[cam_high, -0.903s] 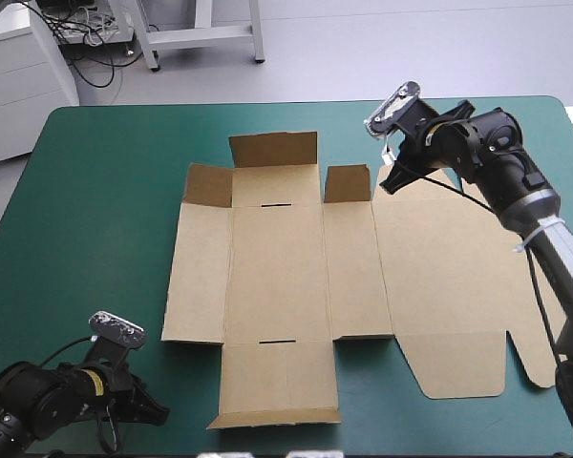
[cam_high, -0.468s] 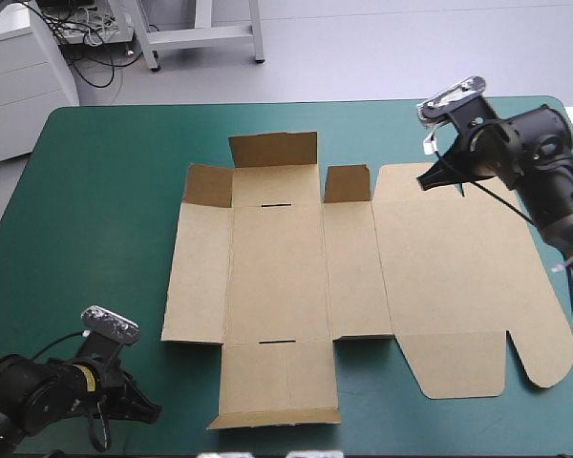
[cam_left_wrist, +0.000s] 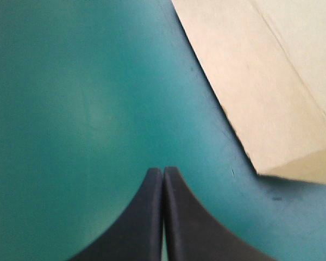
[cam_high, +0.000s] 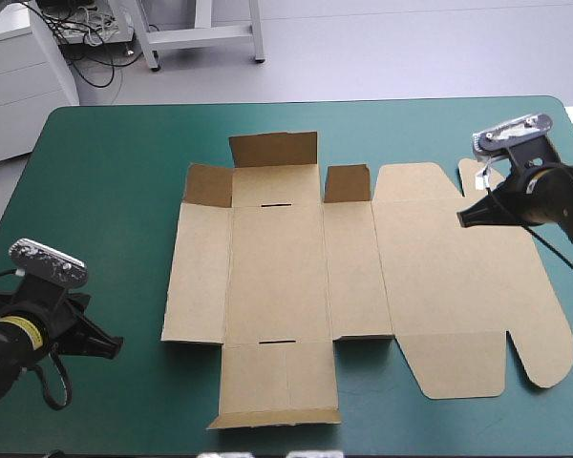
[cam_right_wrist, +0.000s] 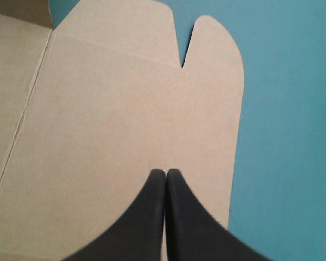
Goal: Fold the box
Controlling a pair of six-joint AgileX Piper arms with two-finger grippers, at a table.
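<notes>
Though over the box [cam_high: 277, 277], right hand [cam_high: 464, 218] fully closed, empty

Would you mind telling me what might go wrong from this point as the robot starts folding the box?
1. The box lies nearly flat on the table, and the left claw is shut just off its near left corner. Nudging that edge may slide the sheet rather than lift it.
2. The right claw, also shut, hangs over the wide right panel. Pressing down there might dent the board.
</notes>
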